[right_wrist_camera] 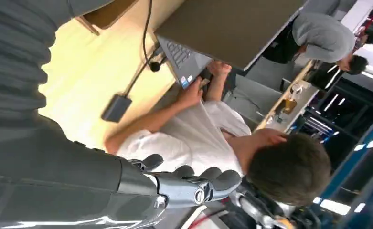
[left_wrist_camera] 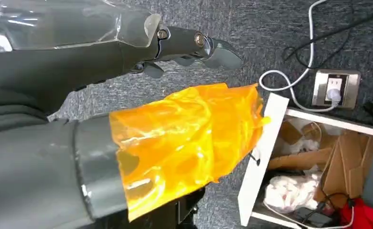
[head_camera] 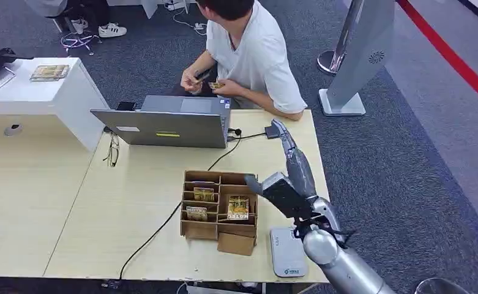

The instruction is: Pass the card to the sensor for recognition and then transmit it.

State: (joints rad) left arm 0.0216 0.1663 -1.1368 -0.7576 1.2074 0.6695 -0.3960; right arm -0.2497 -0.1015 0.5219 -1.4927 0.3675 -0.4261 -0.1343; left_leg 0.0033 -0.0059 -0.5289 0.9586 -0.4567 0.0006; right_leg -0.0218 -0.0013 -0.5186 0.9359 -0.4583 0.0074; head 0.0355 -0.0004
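A cardboard box (head_camera: 218,236) with compartments stands near the table's front edge, and several cards (head_camera: 238,208) stand in it. Just right of the box lies the flat grey sensor (head_camera: 287,252). My right hand (head_camera: 297,164) is raised over the table's right side, its fingers stretched toward the seated person (head_camera: 254,55), who holds a card (head_camera: 215,85). In the right wrist view the right hand (right_wrist_camera: 189,183) holds nothing, with the person (right_wrist_camera: 198,138) beyond it. My left hand (left_wrist_camera: 141,90) hangs over carpet with its fingers spread, empty, with orange film over the thumb.
A grey laptop (head_camera: 169,125) stands at the table's far side, a black cable (head_camera: 156,229) runs from it to the front edge, and glasses (head_camera: 112,150) lie to its left. A white cabinet (head_camera: 40,92) is at far left. A floor socket (left_wrist_camera: 335,88) and a cluttered white shelf (left_wrist_camera: 265,152) lie below my left hand.
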